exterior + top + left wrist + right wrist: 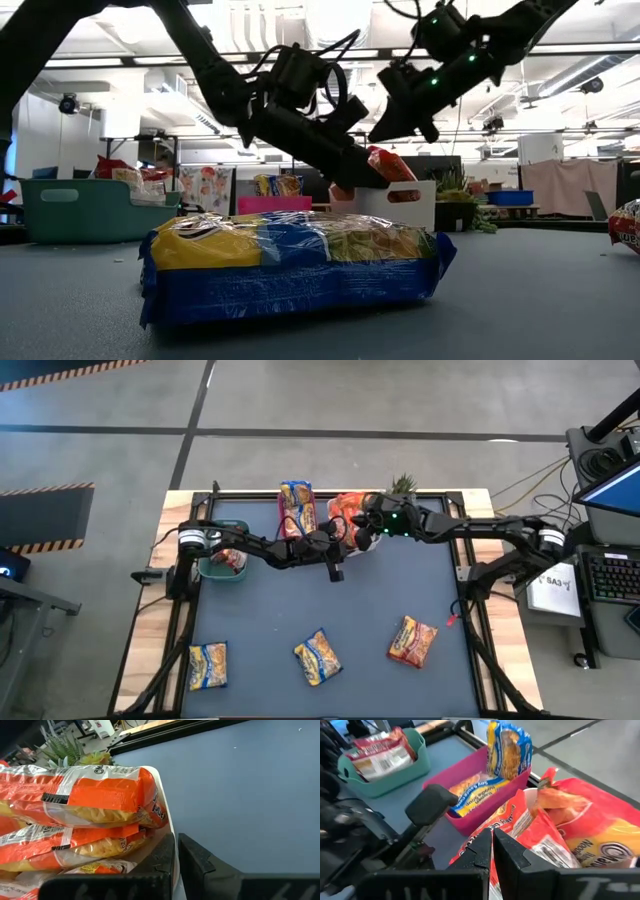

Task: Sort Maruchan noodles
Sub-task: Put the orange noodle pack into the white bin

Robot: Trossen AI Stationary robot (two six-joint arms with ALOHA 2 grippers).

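On the left of the dark blue-grey table mat [330, 610], near the back, stands the green plastic bin [222, 566] with a red-and-white noodle packet [382, 752] inside it. In front of it, near the front edge of the table, lies a flat yellow-and-blue plastic ramen packet [208, 665], and a second yellow-and-blue packet [318, 657] lies more to the middle. At the back, in the middle, the pink-red plastic bin [485, 787] holds yellow-and-blue packets, and one of them [296, 506] stands upright in it. The left gripper [335, 567] reaches from the left side to the middle of the table, just beside the white plastic bin [400, 205]; its two dark fingers are closed on the bin's thin rim. The white bin is filled with a stack of orange plastic ramen packets [85, 800], which rise above its rim. The right gripper [372, 523] hangs over this same white bin, with its fingers closed and empty, close above the top orange packet. More to the right, near the front of the mat, a red-orange ramen packet [413, 641] lies flat, well apart from both grippers.
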